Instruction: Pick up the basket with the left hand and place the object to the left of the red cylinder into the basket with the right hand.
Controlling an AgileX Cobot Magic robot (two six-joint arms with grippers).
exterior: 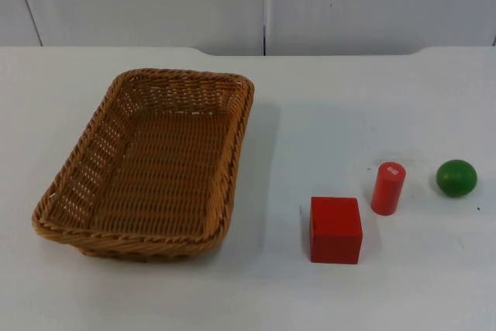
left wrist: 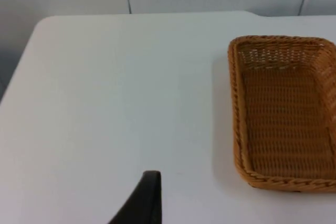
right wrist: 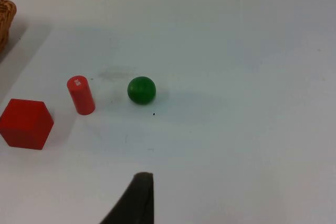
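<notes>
A woven basket (exterior: 147, 167) and three small toys sat on the white table (exterior: 325, 98).

From the top, a red block (exterior: 335, 229) sat just left of the red cylinder (exterior: 387, 188), a round green ball (exterior: 456, 177) sat to its right, and the empty brown basket was well apart on the left, nothing between. By the left wrist, the left gripper (left wrist: 144, 200) hung over bare table beside the basket (left wrist: 286, 111); I cannot tell how open it was. By the right wrist, the right gripper (right wrist: 135, 199) hung near the cylinder (right wrist: 81, 95), block (right wrist: 26, 124) and ball (right wrist: 141, 89); its opening was unclear too.
</notes>
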